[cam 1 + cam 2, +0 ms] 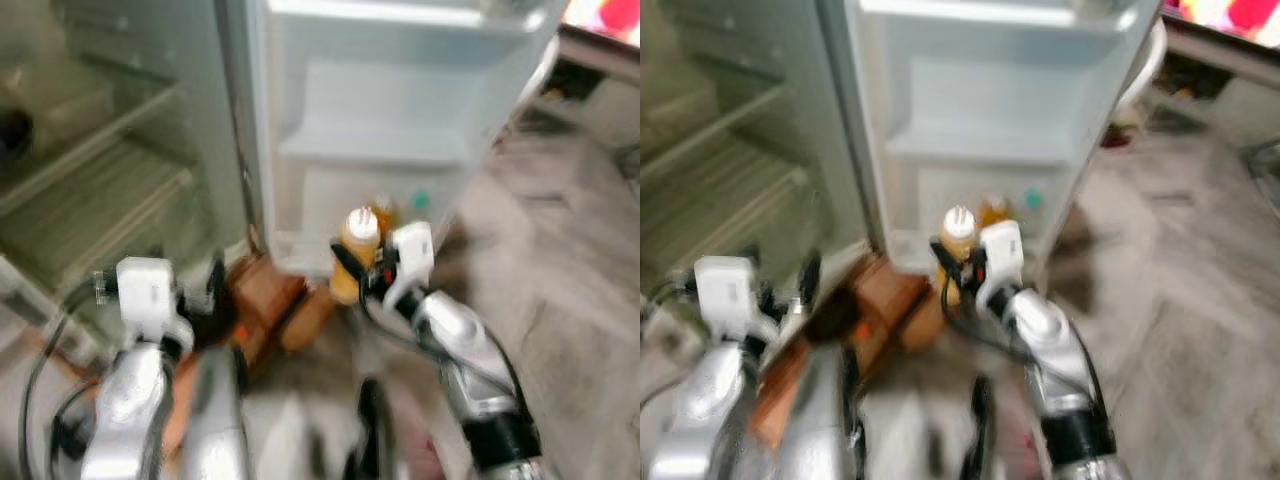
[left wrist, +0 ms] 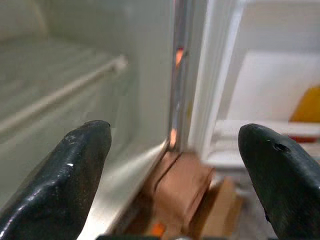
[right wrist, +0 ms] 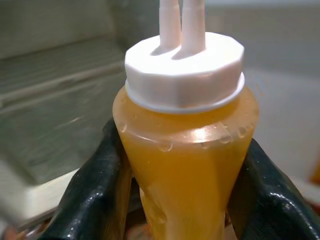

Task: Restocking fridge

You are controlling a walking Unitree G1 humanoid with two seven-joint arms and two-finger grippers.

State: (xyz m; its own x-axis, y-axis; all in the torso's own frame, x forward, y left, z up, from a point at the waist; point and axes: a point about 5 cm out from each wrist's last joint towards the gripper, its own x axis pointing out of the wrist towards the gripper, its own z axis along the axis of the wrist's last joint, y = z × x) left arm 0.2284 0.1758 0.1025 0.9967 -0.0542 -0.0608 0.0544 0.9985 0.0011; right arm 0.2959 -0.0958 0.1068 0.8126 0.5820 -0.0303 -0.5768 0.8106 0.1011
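Right hand (image 3: 182, 200) pinching an amber, white-capped squeeze bottle (image 3: 185, 150) before the open fridge door (image 1: 390, 120); left hand (image 2: 175, 175) spread.

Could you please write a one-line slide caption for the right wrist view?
Right gripper clamps a squeeze bottle of orange sauce, white twin-nozzle cap up, before the open fridge.

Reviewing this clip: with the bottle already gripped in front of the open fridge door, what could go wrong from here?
1. The right gripper pinches the orange squeeze bottle low on its soft, tapered body; it may squirt or slip.
2. Another orange bottle already stands in the lower door shelf; placing beside it could knock it.
3. The brown box sits at the fridge base near the open left gripper.
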